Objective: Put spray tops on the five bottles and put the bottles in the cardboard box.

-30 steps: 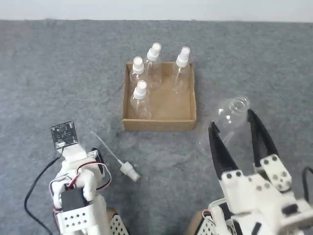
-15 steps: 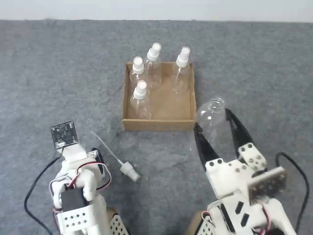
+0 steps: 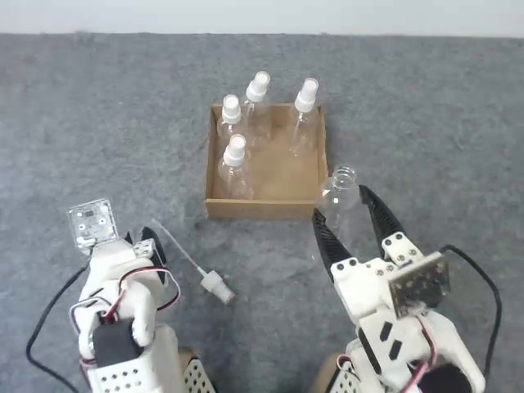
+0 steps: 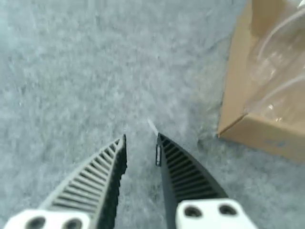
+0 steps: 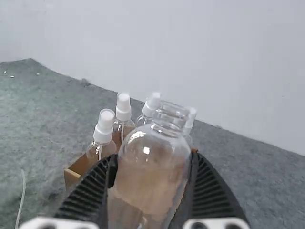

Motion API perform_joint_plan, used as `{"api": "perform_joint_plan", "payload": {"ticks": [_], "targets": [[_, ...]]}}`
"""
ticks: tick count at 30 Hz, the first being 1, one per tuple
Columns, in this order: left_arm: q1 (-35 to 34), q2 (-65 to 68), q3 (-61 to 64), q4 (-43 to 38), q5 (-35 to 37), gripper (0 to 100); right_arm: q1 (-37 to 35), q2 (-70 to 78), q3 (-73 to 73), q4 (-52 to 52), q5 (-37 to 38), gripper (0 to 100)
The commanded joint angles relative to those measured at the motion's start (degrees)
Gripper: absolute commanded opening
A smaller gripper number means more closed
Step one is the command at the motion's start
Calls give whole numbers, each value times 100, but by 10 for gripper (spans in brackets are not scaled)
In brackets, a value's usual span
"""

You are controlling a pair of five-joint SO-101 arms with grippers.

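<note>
Clear bottle (image 3: 340,187), pinched upright by the right gripper (image 3: 338,205); hold it plumb; the slightly spread left gripper (image 4: 141,139) should fetch the spray top (image 3: 217,285).

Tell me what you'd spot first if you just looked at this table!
First, the right gripper holds an uncapped clear bottle upright between its fingers, just outside the near right corner of the cardboard box. Inside the box stand four bottles with white tops already on. A loose spray top lies on the grey mat, between the box and the left gripper.
</note>
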Motion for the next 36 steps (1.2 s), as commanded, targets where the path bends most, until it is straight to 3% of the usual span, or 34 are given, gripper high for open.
{"api": "perform_joint_plan", "payload": {"ticks": [1,8,15,20,25,29,36], "targets": [[9,-105,-787,-35,-316,96,-22,-4,167,22,114,38],[18,-105,-1349,-35,-2391,95,22,-4,360,22,114,38],[26,-97,-1631,-35,-3464,97,1288,-4,448,-4,114,38],[149,-88,-1648,18,-4088,96,1868,-4,571,-40,114,38],[176,35,-1877,26,-4255,97,2185,4,642,-171,114,38],[220,1046,-2299,62,-4580,97,2563,4,879,-549,79,38],[1020,3033,-3371,695,-5064,100,3020,4,923,-611,70,38]]}}
